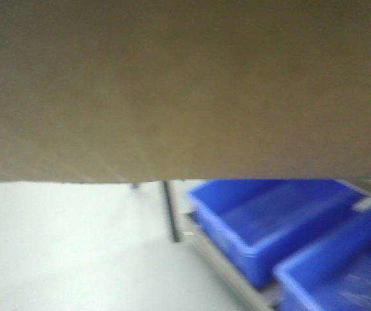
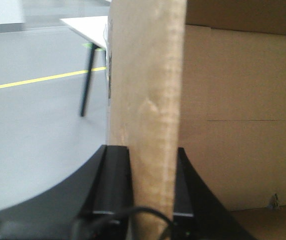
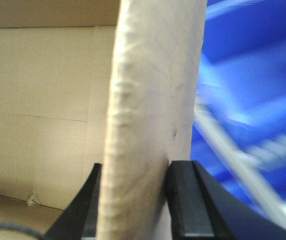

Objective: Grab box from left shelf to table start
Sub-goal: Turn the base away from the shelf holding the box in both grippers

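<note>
My left gripper [image 2: 152,160] clamps box [image 1: 172,84] wall, right gripper [image 3: 135,172] opposite wall; walls run 12 o'clock; table [image 2: 83,22] at 11, likely nearer left arm.

No txt, labels, brand names or nos. can be read in any view. L wrist view: the box [image 2: 147,100] carries dark print [image 2: 108,55] on its outer face, seen nearly edge-on & too blurred to make out. Front view: a pale patch [image 1: 367,205] on a bin [image 1: 282,227] rim, illegible. Floor shows 1 yellow line [image 2: 43,80], w/o lettering.
</note>
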